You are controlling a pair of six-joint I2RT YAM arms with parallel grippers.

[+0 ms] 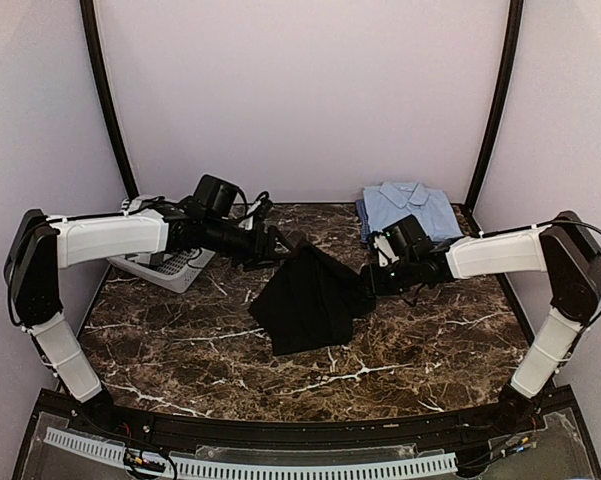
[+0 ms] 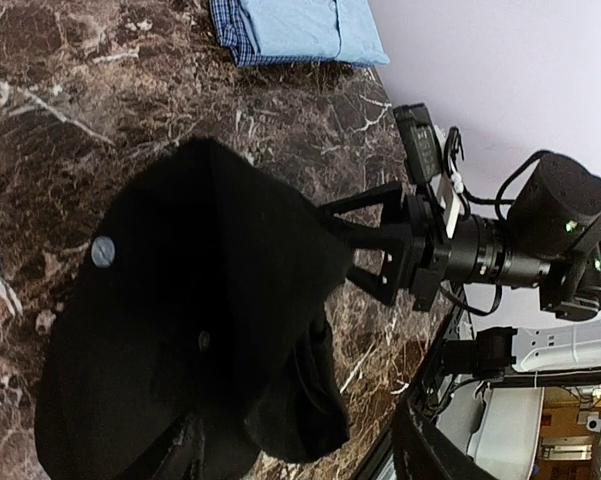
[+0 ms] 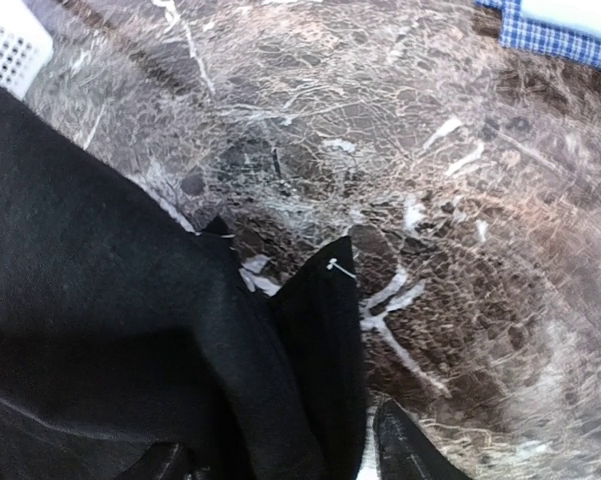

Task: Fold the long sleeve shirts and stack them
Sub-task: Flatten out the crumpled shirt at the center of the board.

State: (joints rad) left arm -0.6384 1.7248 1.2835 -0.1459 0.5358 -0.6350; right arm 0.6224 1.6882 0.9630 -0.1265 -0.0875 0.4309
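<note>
Both arms were going for it! The left gripper (image 1: 278,245) was closing on the peak of the black shirt (image 1: 305,300) and the right gripper (image 1: 370,280) was closing on its right-hand edge. The cloth was between them, its lower part apparently down on the table (image 1: 180,360), just nearer than and left of the folded light blue shirt (image 1: 410,208). The upper edge ran left to right, dipping toward the right gripper. With the blue shirt beyond and to the right, the right arm sat nearer it. By my judgement, folding came first, then stacking.
</note>
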